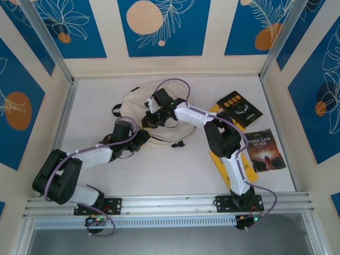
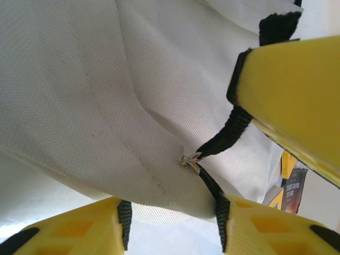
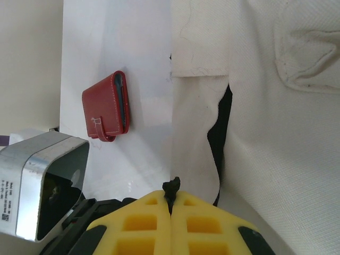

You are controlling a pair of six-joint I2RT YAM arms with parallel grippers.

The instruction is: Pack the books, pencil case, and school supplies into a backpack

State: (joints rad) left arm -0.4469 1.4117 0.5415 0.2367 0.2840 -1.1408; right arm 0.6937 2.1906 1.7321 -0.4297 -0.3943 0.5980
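The cream backpack (image 1: 137, 103) lies at the table's middle back, under both grippers. My left gripper (image 1: 140, 139) (image 2: 172, 223) is open at the bag's near edge; a fold of canvas (image 2: 159, 175) and a black strap (image 2: 223, 138) hang between its pads, unclamped. My right gripper (image 1: 151, 117) (image 3: 171, 194) is shut on a small black tab (image 3: 172, 186) beside the bag's dark opening (image 3: 218, 133). Books lie to the right: a black one (image 1: 240, 108), a dark brown one (image 1: 264, 150) and a yellow one (image 1: 219, 162) partly under the right arm. A small red case (image 3: 105, 108) lies on the table.
A large yellow block with a black edge (image 2: 292, 90) sits close at the upper right of the left wrist view, seemingly the other gripper. The white table (image 1: 175, 175) is walled by panels left, back and right. A metal rail (image 1: 170, 203) runs along the near edge.
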